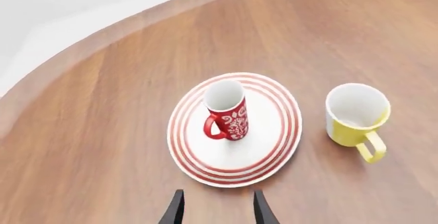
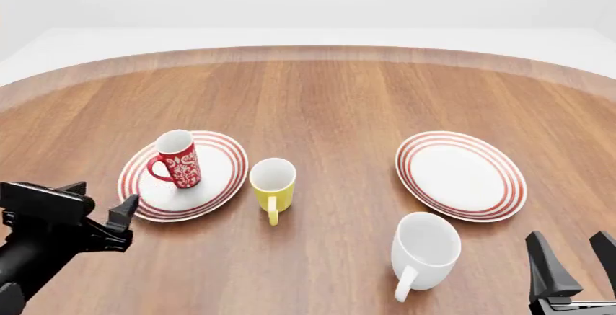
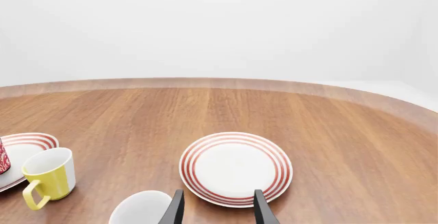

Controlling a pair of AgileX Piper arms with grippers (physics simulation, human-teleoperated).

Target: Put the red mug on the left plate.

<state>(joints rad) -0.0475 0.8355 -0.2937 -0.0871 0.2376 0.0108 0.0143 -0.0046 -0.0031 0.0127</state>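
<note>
The red mug (image 2: 176,159) with its white floral pattern stands upright on the left plate (image 2: 219,173), a white plate with thin red rings. The left wrist view shows the same red mug (image 1: 227,110) on the left plate (image 1: 274,131), handle turned to the left. My left gripper (image 2: 106,210) hovers just short of the plate's near edge, open and holding nothing; its dark fingertips (image 1: 175,211) frame bare wood. At the front right corner my right gripper (image 2: 575,261) stands open and holds nothing.
A yellow mug (image 2: 273,184) stands just right of the left plate. A larger white mug (image 2: 423,250) sits at front right, close to my right gripper. Behind it lies a second ringed plate (image 2: 462,174). The curved table edge (image 2: 308,52) runs along the back.
</note>
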